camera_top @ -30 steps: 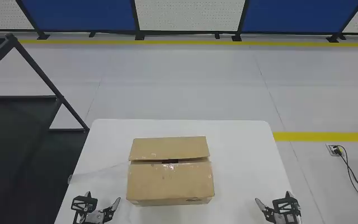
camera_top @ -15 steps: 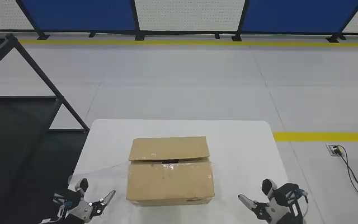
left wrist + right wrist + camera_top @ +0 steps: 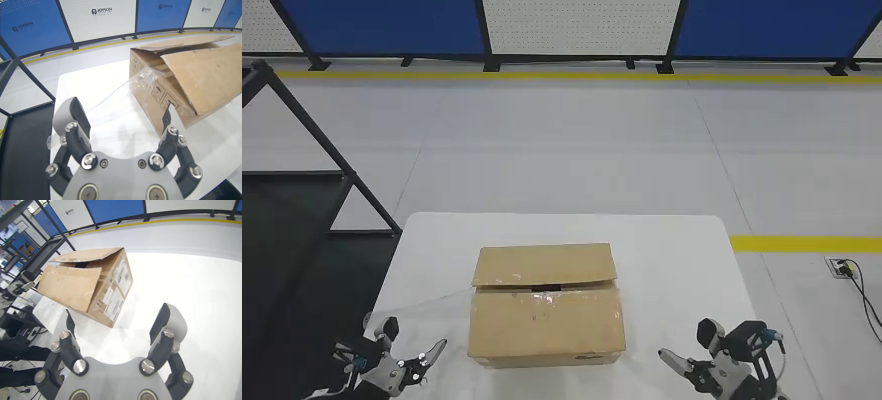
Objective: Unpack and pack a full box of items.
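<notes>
While left gripper [image 3: 122, 106] and right gripper [image 3: 116, 311] gape wide | box [image 3: 547, 305] between them, untouched

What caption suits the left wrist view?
Open left hand faces a brown cardboard box trailing a clear plastic strip on a white table.

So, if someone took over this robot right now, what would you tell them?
Grippers: left gripper and right gripper are both open and empty, one at each near corner of the table.
Things: the box sits mid-table between them, flaps down but ajar; loose clear tape trails from its side.
Done: the top looks unsealed; nothing is out.
Left: lift the flaps, unpack, repack. Contents are hidden.
</notes>
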